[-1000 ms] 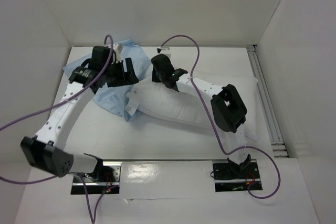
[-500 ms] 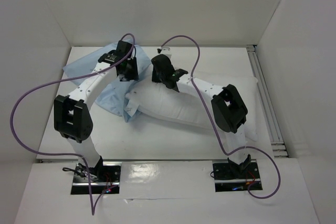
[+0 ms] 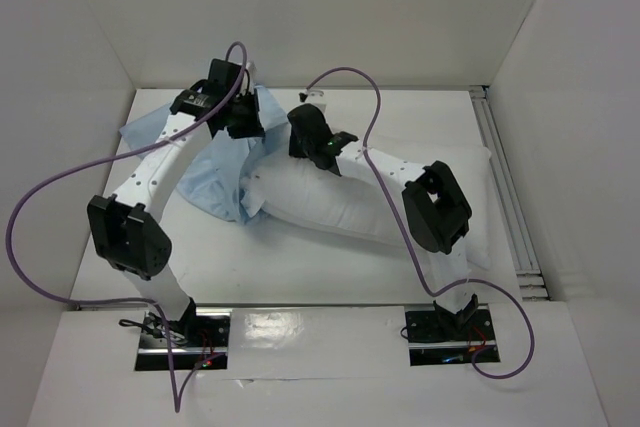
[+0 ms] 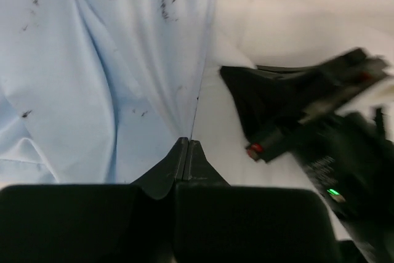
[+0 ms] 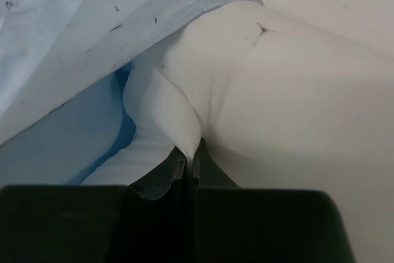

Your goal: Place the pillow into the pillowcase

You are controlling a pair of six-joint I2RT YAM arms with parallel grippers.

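Diagonally across the desk (image 3: pixel 300 272), from its middle toward the right edge, lies the pillow (image 3: pixel 330 202), its left end tucked just under the rim of the pillowcase (image 3: pixel 215 177), which is crumpled toward the far left corner. The left gripper (image 4: pixel 188 144) is pinched closed on the pillowcase's edge. The right gripper (image 5: pixel 192 152) is clamped on a fold of the pillow's left end.

A white table (image 3: pixel 330 267) lies beneath the left gripper (image 3: pixel 248 130) and right gripper (image 3: pixel 318 152), white walls (image 3: pixel 300 7) stand beyond and beside them, and a metal rail (image 3: pixel 505 187) runs well right of the right gripper.
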